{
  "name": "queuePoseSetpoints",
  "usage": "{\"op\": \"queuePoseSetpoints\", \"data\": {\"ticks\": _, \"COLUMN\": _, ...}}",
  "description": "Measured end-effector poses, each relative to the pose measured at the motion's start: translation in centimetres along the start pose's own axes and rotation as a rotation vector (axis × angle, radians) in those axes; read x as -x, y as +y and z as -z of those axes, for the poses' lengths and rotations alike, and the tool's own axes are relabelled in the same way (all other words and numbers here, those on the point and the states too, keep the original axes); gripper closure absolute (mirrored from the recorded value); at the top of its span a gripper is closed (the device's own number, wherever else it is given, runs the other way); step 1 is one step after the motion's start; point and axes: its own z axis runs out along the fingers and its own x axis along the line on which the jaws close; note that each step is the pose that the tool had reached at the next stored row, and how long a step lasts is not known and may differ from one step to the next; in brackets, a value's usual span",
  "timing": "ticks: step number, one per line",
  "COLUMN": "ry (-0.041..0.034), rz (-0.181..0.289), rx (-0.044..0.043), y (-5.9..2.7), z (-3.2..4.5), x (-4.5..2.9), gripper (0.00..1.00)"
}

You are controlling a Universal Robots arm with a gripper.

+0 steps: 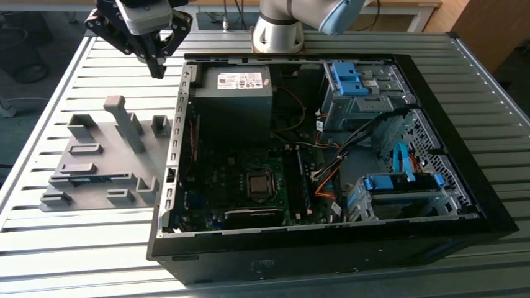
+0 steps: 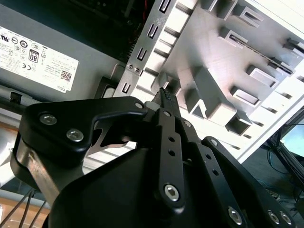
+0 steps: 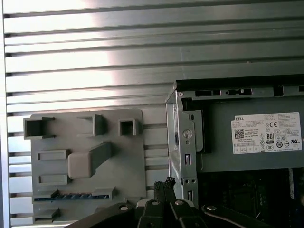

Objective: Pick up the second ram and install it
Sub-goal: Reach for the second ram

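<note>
The second ram (image 1: pixel 93 179) is a thin blue-green stick lying on edge in a slot of the grey fixture plate (image 1: pixel 91 146), near the plate's front in the exterior view. The first wrist view shows the same ram (image 3: pixel 71 195) as a blue strip low on the fixture plate (image 3: pixel 128 161). My gripper (image 1: pixel 157 73) hangs above the table behind the plate, next to the open computer case (image 1: pixel 198 68), well away from the ram. Its fingers (image 2: pixel 164 95) meet at the tips with nothing between them, and the closed fingertips (image 3: pixel 166 183) also appear in the first wrist view.
Grey blocks and a tall post (image 1: pixel 126 121) stand up from the fixture plate. The case holds a power supply (image 1: pixel 236 81), a motherboard (image 1: pixel 248 180), blue drive cages (image 1: pixel 401 186) and loose cables. The table (image 1: pixel 83 248) is ribbed metal. The arm's base (image 1: pixel 277 31) stands behind the case.
</note>
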Motion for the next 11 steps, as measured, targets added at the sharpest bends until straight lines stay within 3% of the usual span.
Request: {"op": "queuePoseSetpoints", "data": {"ticks": 11, "ry": 0.0000, "rz": 0.000, "rx": 0.0000, "y": -0.06, "z": -0.01, "x": -0.83, "gripper": 0.89}}
